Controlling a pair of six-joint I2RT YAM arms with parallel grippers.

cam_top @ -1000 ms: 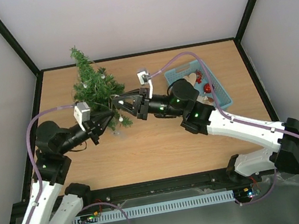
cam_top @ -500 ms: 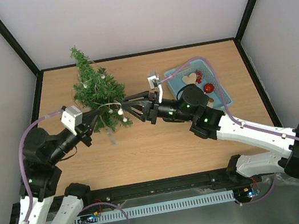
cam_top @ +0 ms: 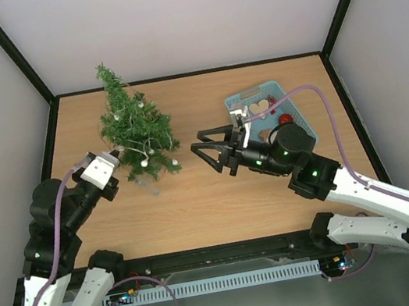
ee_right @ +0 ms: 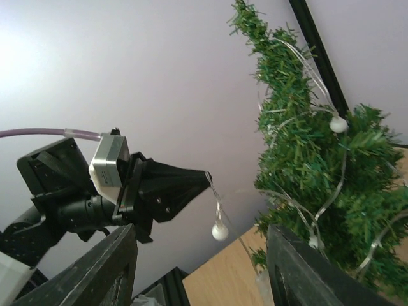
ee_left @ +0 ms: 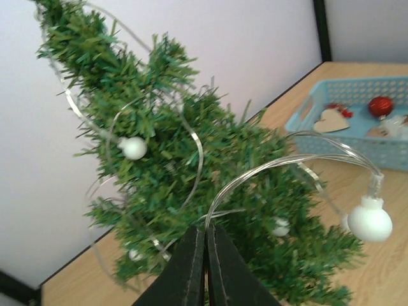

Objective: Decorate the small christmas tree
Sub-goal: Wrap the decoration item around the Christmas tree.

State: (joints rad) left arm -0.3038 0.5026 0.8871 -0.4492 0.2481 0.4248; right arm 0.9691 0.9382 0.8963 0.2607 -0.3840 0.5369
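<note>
Small christmas tree (ee_left: 166, 172) stands beyond left fingers (ee_left: 193, 271) pinching its light string (ee_left: 370, 220).

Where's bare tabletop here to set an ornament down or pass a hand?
Free: the back strip of table between small christmas tree and basket, and the near strip along the front edge. Crowded: beside the tree, where left gripper pinches the light string and open right gripper hovers.

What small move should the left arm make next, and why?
Probably carry the light string toward the small christmas tree and drape its loose loop: the left gripper is shut on it, one bulb hangs free, and the right gripper is open, apart.
</note>
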